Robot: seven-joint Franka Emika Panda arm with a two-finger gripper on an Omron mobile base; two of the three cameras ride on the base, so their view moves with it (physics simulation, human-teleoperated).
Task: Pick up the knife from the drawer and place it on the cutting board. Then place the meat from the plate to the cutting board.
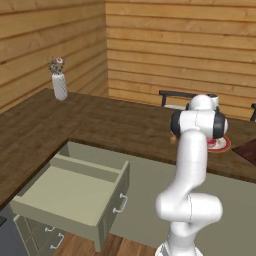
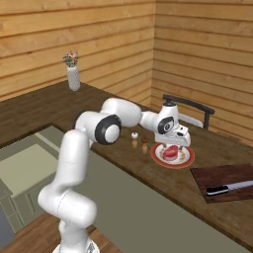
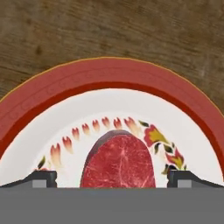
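Half done by the look of it: knife (image 2: 230, 188) already lying on the cutting board (image 2: 225, 179), meat (image 2: 171, 152) yet to go over. Seen in the hand view, from left to right: left fingertip (image 3: 43, 178) standing clear of the lump, meat in the middle between both tips, right fingertip (image 3: 181, 178) equally clear. Gripper (image 2: 177, 144) poised just above the plate (image 2: 185, 160), jaws spread wide, holding nothing. Best lowered straight, kept centred so both pads meet the flanks together, closed gently to avoid squeezing the cut out sideways or nudging the plate. Meat itself: small, rounded, red-pink with pale marbling, darker rind along its top edge, sitting on the white, flower-painted centre inside the orange-red rim.
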